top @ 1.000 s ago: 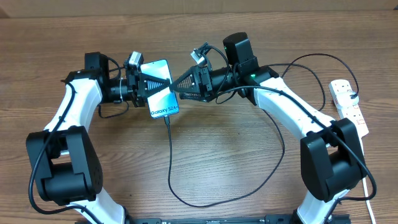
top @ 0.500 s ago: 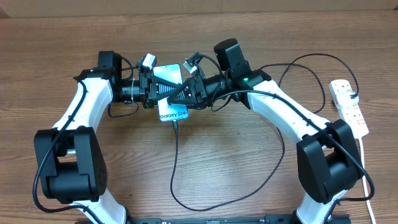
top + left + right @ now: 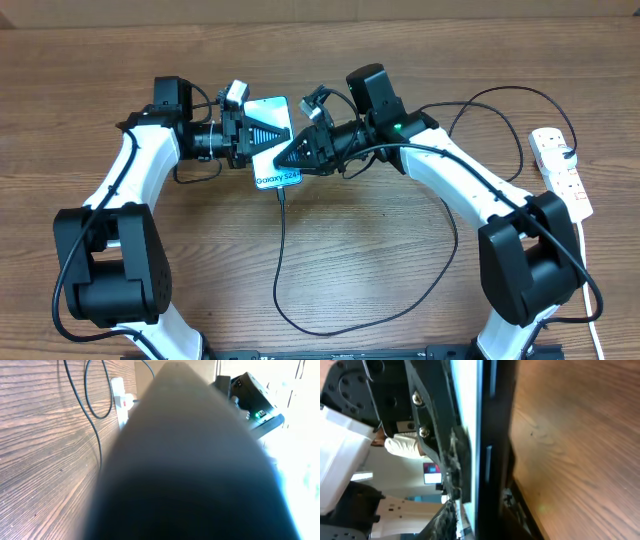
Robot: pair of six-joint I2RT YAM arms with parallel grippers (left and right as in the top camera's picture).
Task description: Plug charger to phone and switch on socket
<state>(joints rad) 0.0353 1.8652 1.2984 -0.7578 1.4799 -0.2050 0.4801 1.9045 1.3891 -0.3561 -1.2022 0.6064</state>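
The phone (image 3: 272, 176) shows a blue screen with "Galaxy S24" at its near end, left of centre in the overhead view. My left gripper (image 3: 260, 137) is shut on its left side. From the right, my right gripper (image 3: 284, 158) has its fingers on both faces of the phone's edge (image 3: 492, 435). The charger (image 3: 281, 260), a thin black cable, meets the phone's near end at its plug tip (image 3: 281, 196) and loops toward the front. At the far right lies the white socket (image 3: 560, 165). The phone (image 3: 185, 460) fills the left wrist view as a dark blur.
The charger cable sweeps around under my right arm (image 3: 455, 230) and up toward the socket. The socket's thick white cord (image 3: 590, 290) runs down the right edge. Both arm bases (image 3: 110, 280) stand at the front corners. Bare wood lies in the front middle.
My left gripper and the phone have shifted a little to the right. My right gripper, open a second ago, has closed in on the phone's right edge.
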